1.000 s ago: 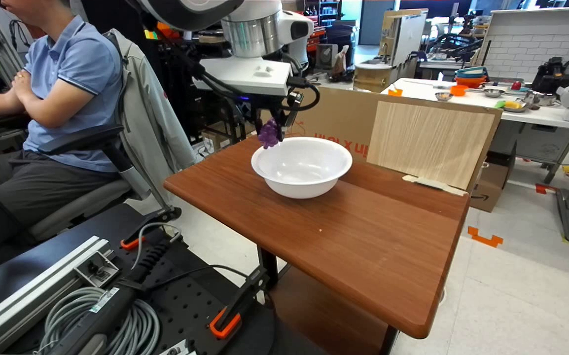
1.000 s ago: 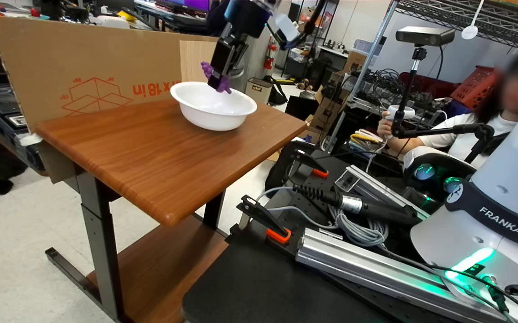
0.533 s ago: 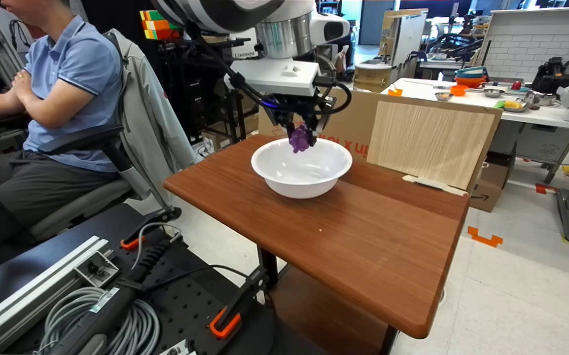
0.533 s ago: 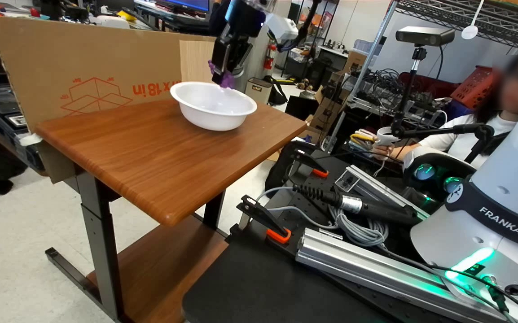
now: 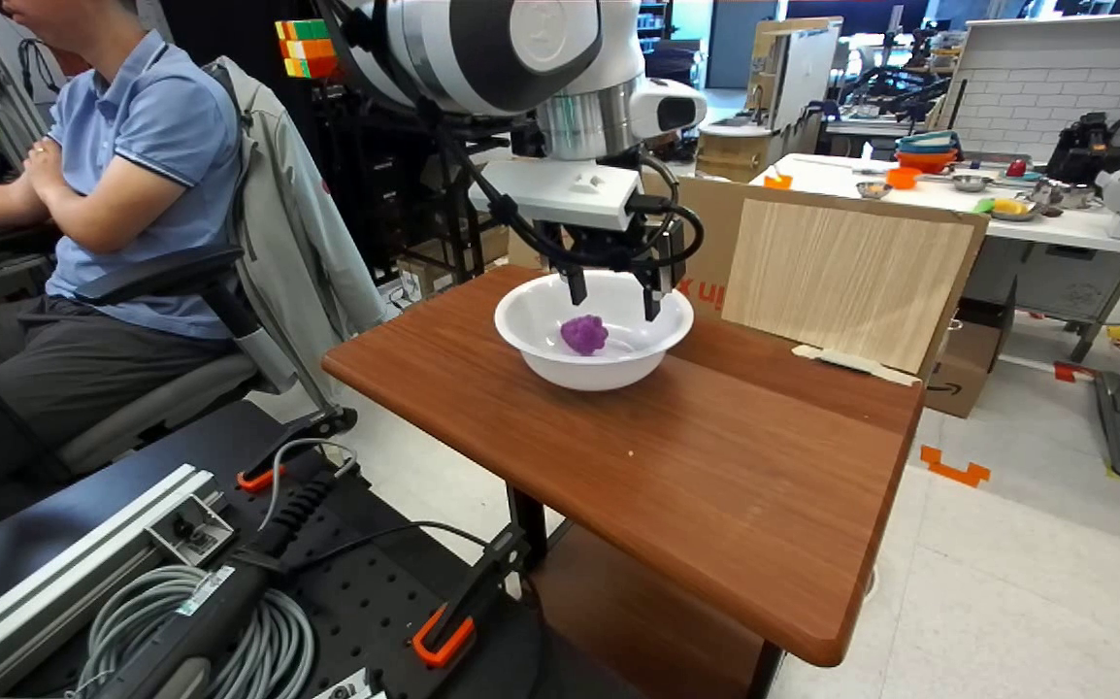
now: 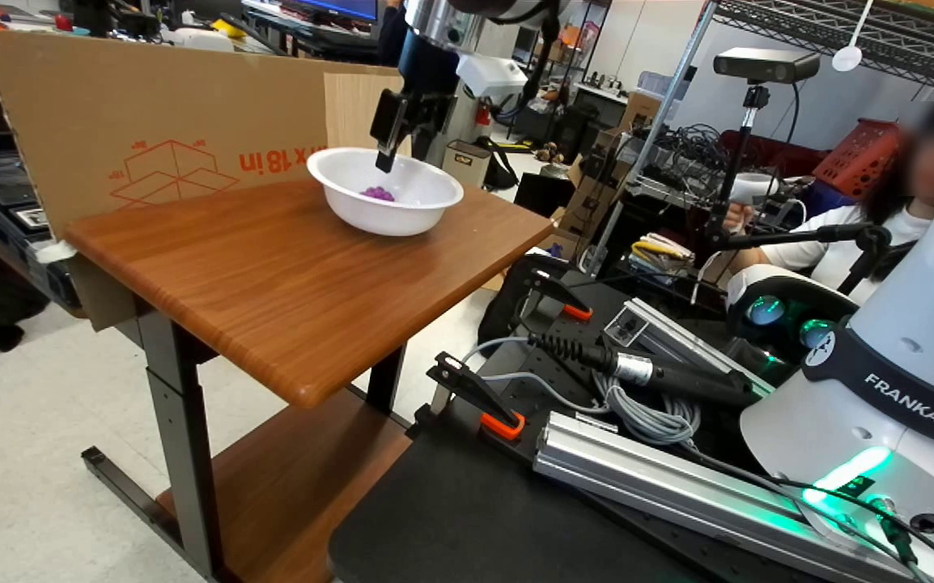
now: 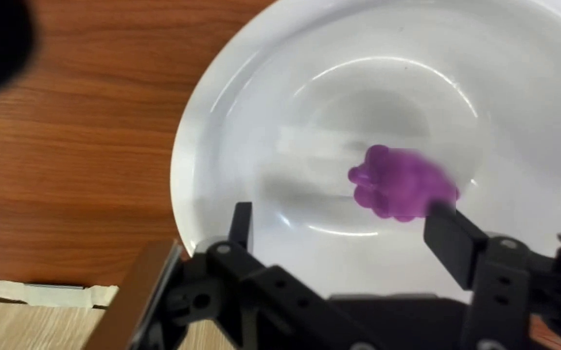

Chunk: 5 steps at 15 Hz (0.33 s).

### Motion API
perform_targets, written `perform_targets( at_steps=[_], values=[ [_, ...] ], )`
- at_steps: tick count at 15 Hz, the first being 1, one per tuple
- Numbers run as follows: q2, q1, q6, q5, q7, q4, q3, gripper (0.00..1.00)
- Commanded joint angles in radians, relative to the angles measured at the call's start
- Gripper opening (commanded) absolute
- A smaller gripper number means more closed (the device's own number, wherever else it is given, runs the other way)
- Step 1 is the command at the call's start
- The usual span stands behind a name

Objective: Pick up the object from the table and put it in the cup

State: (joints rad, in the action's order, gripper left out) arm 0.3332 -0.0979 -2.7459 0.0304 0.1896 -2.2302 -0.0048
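The object, a lumpy purple piece (image 5: 584, 335), rests inside the cup, a wide white bowl (image 5: 591, 377) standing on the brown table. In an exterior view only the top of the purple object (image 6: 378, 194) shows above the near wall of the bowl (image 6: 386, 220). Just above the bowl, fingers pointing down, hangs my gripper (image 5: 614, 299); its jaws stand wide apart with nothing between them. In the wrist view the tip of the right finger (image 7: 455, 243) overlaps the lower edge of the purple object (image 7: 402, 182), which lies beyond the fingertips.
A cardboard panel (image 6: 176, 121) stands upright along the table's far side, with a light wood-grain board (image 5: 846, 282) against it. The brown tabletop (image 5: 715, 456) stretches out in front of the bowl. A black bench with clamps and coiled cable (image 5: 201, 621) stands nearby.
The gripper, shut on the purple object earlier, has moved over the bowl and opened. The object has dropped from the fingers into the bowl.
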Motion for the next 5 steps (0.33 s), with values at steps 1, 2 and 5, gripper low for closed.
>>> perform_targets(
  at_steps=[1,2,5],
  values=[
    [-0.114,-0.033,0.054,-0.051,0.023,-0.037,0.011,1.0],
    [-0.147,-0.032,0.075,-0.044,0.012,-0.048,-0.006,1.0],
    [-0.075,-0.012,0.031,-0.023,0.001,-0.007,-0.01,1.0]
  ],
)
